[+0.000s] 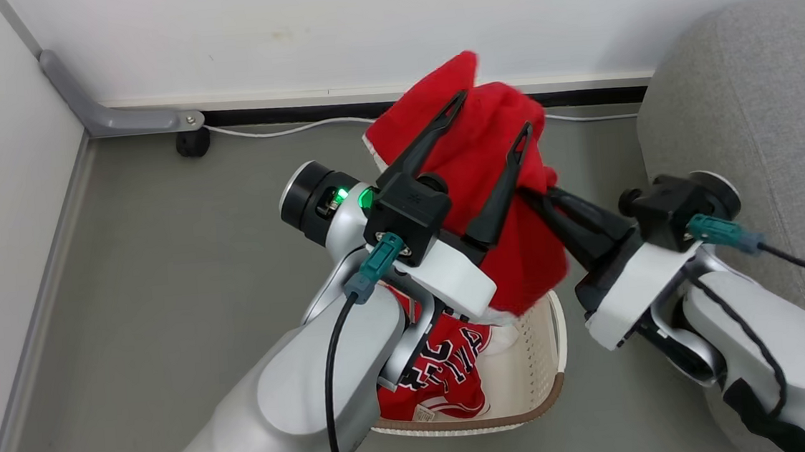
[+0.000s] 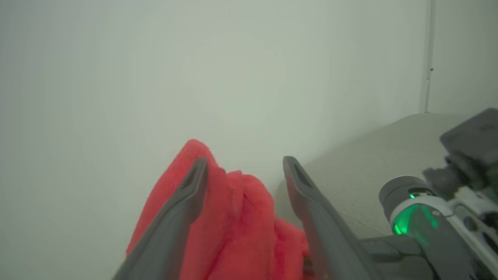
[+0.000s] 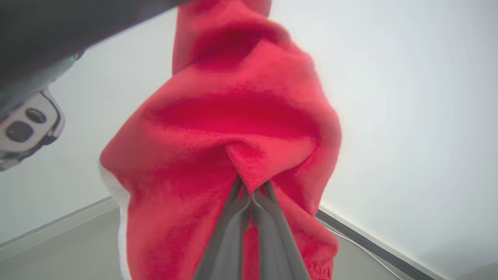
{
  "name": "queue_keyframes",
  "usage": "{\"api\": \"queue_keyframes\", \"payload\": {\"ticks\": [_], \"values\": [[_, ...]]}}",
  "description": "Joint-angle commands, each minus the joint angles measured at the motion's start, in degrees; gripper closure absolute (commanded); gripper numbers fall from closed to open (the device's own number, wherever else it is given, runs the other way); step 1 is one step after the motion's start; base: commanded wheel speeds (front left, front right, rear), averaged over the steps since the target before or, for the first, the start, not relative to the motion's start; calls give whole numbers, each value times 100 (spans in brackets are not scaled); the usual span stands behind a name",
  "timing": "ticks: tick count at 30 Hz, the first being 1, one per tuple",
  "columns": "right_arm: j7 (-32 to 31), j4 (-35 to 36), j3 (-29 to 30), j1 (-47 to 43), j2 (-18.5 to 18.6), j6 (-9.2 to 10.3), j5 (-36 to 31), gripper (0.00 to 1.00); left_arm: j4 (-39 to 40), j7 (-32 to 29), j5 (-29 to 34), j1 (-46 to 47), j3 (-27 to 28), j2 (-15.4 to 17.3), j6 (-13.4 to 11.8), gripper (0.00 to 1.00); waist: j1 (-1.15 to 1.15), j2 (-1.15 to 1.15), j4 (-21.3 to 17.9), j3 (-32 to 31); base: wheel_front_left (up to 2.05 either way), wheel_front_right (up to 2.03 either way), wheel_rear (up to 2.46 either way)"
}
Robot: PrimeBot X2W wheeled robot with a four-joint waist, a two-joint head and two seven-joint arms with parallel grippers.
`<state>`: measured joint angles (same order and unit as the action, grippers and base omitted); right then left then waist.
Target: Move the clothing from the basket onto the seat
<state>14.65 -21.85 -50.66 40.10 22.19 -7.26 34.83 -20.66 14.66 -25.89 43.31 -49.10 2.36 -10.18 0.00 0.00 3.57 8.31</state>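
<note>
Pinching the plain red garment (image 1: 469,156), the right hand (image 1: 531,194) is holding it above the basket (image 1: 539,359), between the fingers of the spread left hand (image 1: 494,112), while the jersey (image 1: 450,380) is lying below in the basket and the seat (image 1: 759,97) right of that hand is awaiting both.

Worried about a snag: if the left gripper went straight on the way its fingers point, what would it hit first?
Most likely the plain red garment, bunched right by the open left gripper and pinched by the right gripper; beyond it, the white wall. Depth is unclear.
</note>
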Motion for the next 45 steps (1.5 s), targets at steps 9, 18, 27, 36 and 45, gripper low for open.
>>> {"api": "queue_keyframes", "payload": {"ticks": [9, 18, 27, 36, 45], "values": [[35, 771, 803, -532, 200, -23, -133, 100, 16, 34, 188, -79, 369, 52, -47, 0, 0, 0, -310, 88, 0, 0, 0], [35, 1188, 1618, -901, 197, -23, -145, 100, -77, 34, 330, -383, 575, 52, 123, 0, 0, 0, -963, 88, 0, 0, 0], [35, 1344, 2081, -1072, 127, -23, -111, 100, -231, 34, 272, -609, 626, 52, 402, 0, 0, 0, -1654, 43, 0, 0, 0], [35, 1389, 2469, -1186, 59, -23, -90, 100, -765, 34, 69, -592, 474, 52, 773, 0, 0, 0, -2437, 29, 0, 0, 0], [35, 1381, 2790, -1324, -9, -23, -95, 100, -1230, 34, -187, -502, 413, 52, 1172, 0, 0, 0, -3008, -68, 0, 0, 0]]}}
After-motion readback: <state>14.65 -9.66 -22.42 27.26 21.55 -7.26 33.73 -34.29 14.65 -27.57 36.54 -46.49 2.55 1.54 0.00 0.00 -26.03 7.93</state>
